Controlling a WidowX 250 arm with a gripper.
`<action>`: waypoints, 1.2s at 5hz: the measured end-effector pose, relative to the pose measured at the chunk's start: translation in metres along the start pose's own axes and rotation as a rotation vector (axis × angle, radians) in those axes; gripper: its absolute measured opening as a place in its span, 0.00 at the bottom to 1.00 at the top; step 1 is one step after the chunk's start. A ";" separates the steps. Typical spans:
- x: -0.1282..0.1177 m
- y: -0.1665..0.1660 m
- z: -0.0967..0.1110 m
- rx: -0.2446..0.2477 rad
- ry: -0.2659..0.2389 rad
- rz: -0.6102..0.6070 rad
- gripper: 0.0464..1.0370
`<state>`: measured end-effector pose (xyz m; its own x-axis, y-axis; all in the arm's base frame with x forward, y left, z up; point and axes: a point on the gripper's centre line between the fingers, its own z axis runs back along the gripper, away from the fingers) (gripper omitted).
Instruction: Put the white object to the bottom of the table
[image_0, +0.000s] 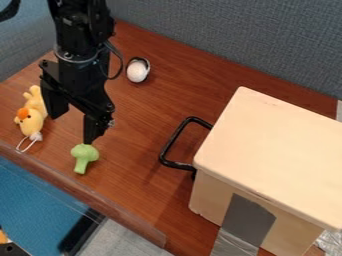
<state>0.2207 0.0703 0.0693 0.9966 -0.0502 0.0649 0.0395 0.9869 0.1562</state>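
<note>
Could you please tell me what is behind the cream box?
Beyond the cream box, a strip of brown table shows, then the grey partition. The box itself covers the tabletop close behind it, so I cannot tell what is there.

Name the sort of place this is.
Probably a lab or office corner set up for robot trials: a black robot arm hangs over a wooden table, grey fabric panels stand behind, and a toy broccoli lies on it.
</note>
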 end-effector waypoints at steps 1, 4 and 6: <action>-0.001 -0.002 -0.005 -0.011 0.023 0.001 0.96; 0.113 0.044 -0.055 0.025 -0.064 0.264 0.96; 0.161 0.063 -0.050 0.059 -0.195 0.393 0.96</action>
<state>0.3868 0.1321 0.0407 0.9027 0.2942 0.3142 -0.3501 0.9265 0.1384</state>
